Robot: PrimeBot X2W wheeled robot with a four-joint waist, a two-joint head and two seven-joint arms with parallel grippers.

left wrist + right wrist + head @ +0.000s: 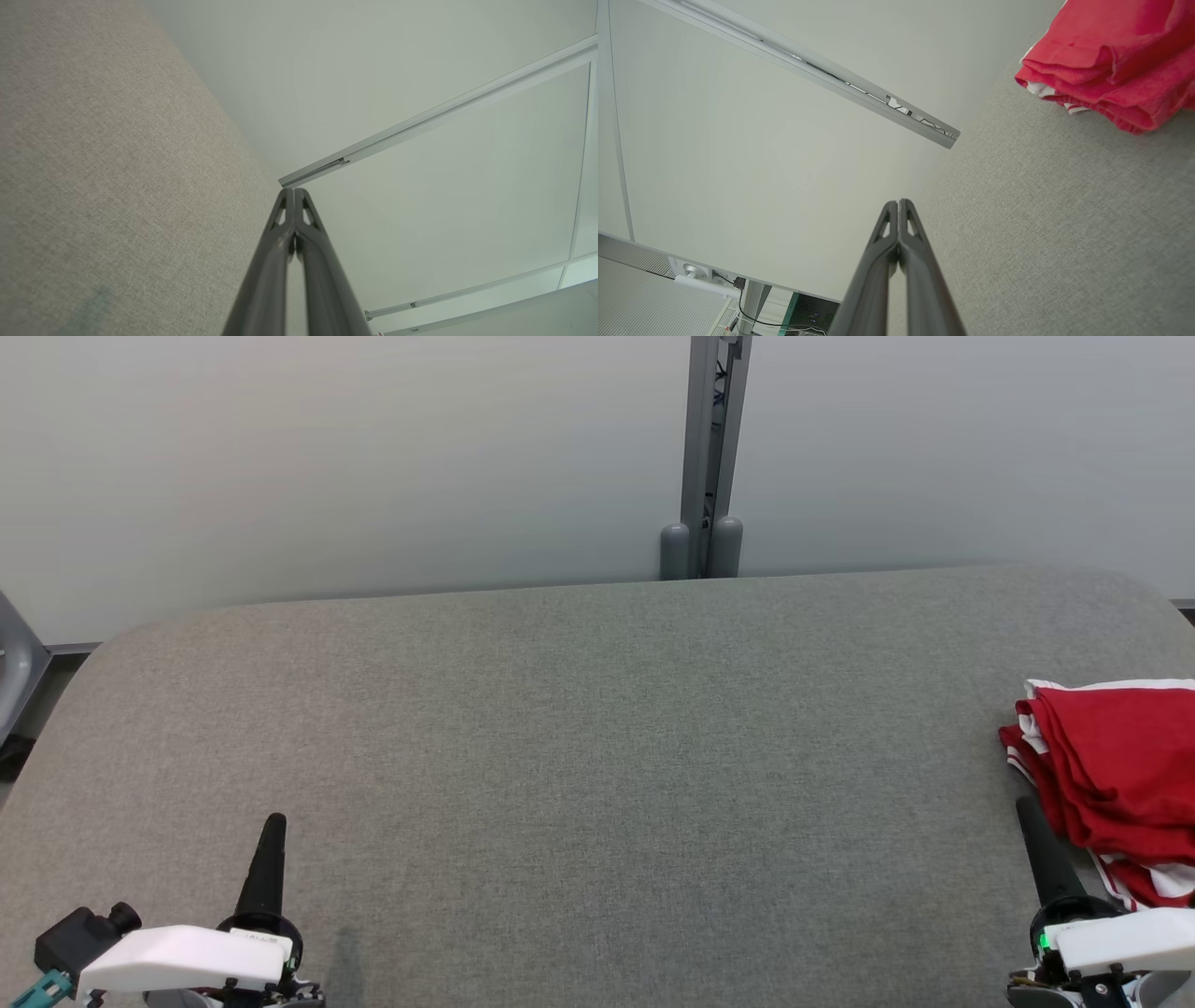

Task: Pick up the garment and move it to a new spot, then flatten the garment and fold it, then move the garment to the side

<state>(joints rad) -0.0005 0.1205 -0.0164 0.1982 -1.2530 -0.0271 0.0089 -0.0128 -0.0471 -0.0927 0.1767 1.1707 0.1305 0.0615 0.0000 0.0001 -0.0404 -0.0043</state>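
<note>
Head view: left fingers (265, 873) held pressed together, pointed toward far edge, over near-left corner of bench (597, 756). Right fingers (1047, 863) likewise over near-right corner. Red-and-white garment (1120, 756) folded at right edge.
Left wrist view: fingertips joined, nothing gripped.
Right wrist view: fingertips joined, empty; garment apart.

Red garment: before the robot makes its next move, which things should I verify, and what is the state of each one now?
1. Red garment lies on the grey table, at its right side: ok.
2. Right gripper shut, empty, apart from the garment: ok.
3. Left gripper shut, empty, over the table: ok.
4. Whole garment inside the head view: not ok, cut by the border.
5. Garment folded neatly: cannot tell.
</note>
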